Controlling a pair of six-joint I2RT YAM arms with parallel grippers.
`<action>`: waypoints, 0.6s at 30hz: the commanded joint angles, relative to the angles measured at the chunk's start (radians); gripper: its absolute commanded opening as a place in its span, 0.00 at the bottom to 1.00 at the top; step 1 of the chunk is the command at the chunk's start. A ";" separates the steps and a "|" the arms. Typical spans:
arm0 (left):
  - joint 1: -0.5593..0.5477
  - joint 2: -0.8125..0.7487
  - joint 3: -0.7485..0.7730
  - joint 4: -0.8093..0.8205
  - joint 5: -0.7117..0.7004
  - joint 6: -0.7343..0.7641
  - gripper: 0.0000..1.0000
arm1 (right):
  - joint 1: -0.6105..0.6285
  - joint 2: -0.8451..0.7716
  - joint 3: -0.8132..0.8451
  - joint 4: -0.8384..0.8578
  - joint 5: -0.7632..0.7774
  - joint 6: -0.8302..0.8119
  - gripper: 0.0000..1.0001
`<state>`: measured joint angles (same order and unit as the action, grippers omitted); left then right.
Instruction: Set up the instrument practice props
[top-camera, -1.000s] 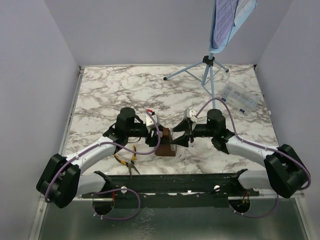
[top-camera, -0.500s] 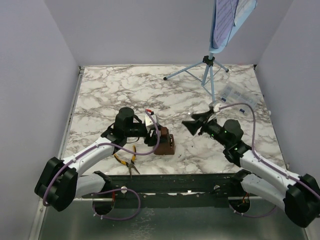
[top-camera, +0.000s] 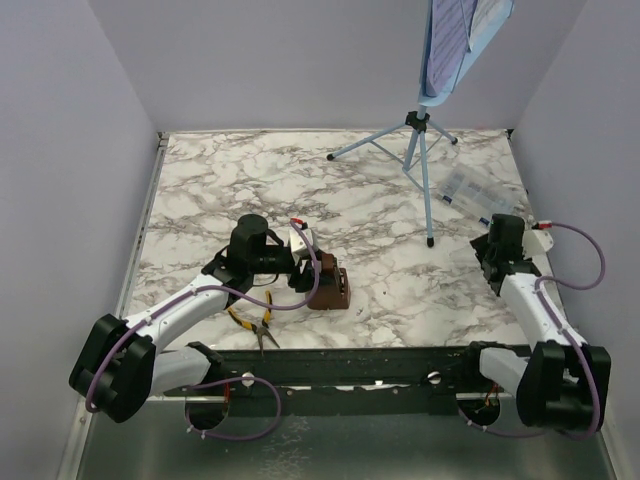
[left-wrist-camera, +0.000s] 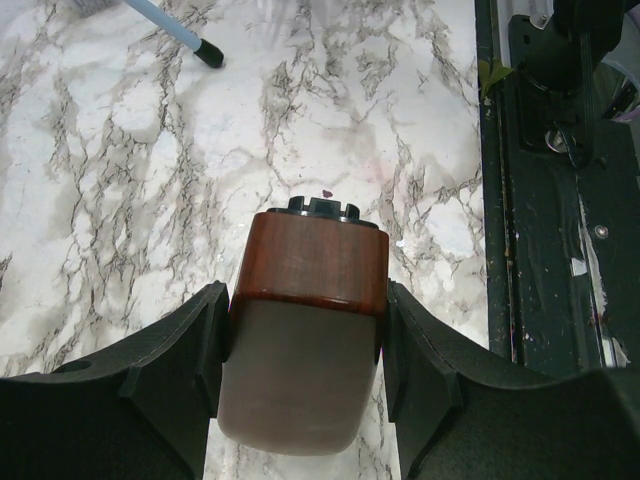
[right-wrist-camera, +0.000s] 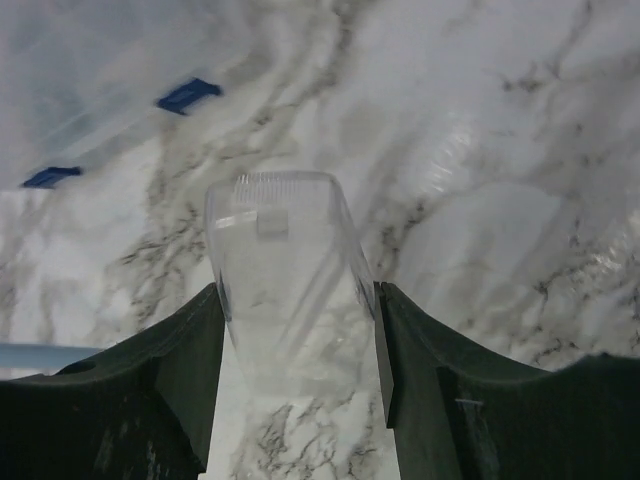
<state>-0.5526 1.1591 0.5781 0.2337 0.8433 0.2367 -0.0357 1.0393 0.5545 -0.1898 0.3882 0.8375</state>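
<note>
Stand dressed; metronome pending
The light blue tripod music stand (top-camera: 421, 150) is carrying the pale printed sheet (top-camera: 488, 12) far right; the left gripper (left-wrist-camera: 305, 300) is clamping the small brown pyramid metronome (left-wrist-camera: 312, 270) front-centre; the right gripper (right-wrist-camera: 297, 300) is pinching a clear tapered plastic cover (right-wrist-camera: 285, 245).

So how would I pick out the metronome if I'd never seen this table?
Start at the marble table, then go to its near edge, just left of middle, where the left arm's end effector reaches in. The metronome is the small brown block gripped between its fingers. The yellow-handled pliers beside it lie flat; nothing else there is brown.
</note>
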 joint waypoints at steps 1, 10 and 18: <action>0.011 -0.009 0.009 -0.035 -0.067 0.064 0.00 | -0.081 0.120 0.009 -0.232 -0.046 0.221 0.06; 0.011 0.003 0.014 -0.034 -0.056 0.059 0.00 | -0.080 0.120 0.023 -0.127 -0.061 0.010 0.71; 0.011 0.010 0.017 -0.033 -0.039 0.057 0.00 | -0.032 -0.065 0.099 -0.016 -0.423 -0.408 1.00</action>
<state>-0.5518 1.1587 0.5797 0.2302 0.8429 0.2367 -0.1146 1.0477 0.6067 -0.3168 0.2512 0.6922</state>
